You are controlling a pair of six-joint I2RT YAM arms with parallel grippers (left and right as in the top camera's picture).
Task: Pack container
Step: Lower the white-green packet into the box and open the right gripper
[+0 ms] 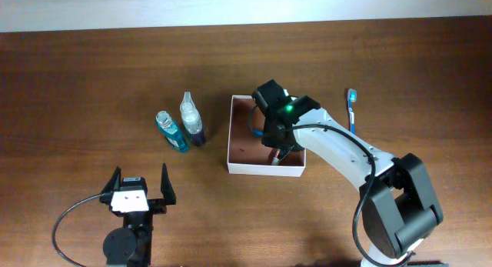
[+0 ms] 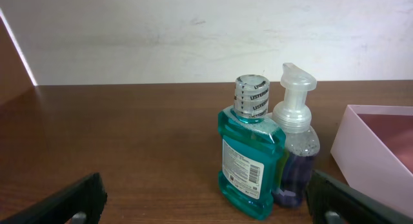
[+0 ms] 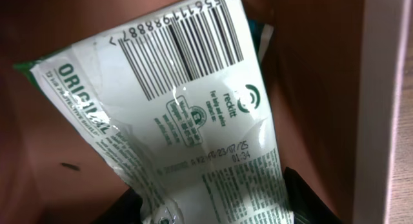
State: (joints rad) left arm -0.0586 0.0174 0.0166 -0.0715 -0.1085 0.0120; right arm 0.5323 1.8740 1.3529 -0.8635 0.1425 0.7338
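Container (image 1: 257,171): right gripper (image 3: 213,208) inside, fingers clamped on white packet (image 3: 193,108) jutting ahead of them, likely for set-down. Left gripper (image 1: 140,181) fingers wide apart, mouthwash bottle (image 2: 248,159) ahead, untouched

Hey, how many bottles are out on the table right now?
2. The blue mouthwash bottle and the clear pump bottle stand side by side just left of the container. The right arm covers part of the container, so another could be hidden inside.

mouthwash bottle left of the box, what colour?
Teal. The mouthwash bottle shows best in the left wrist view.
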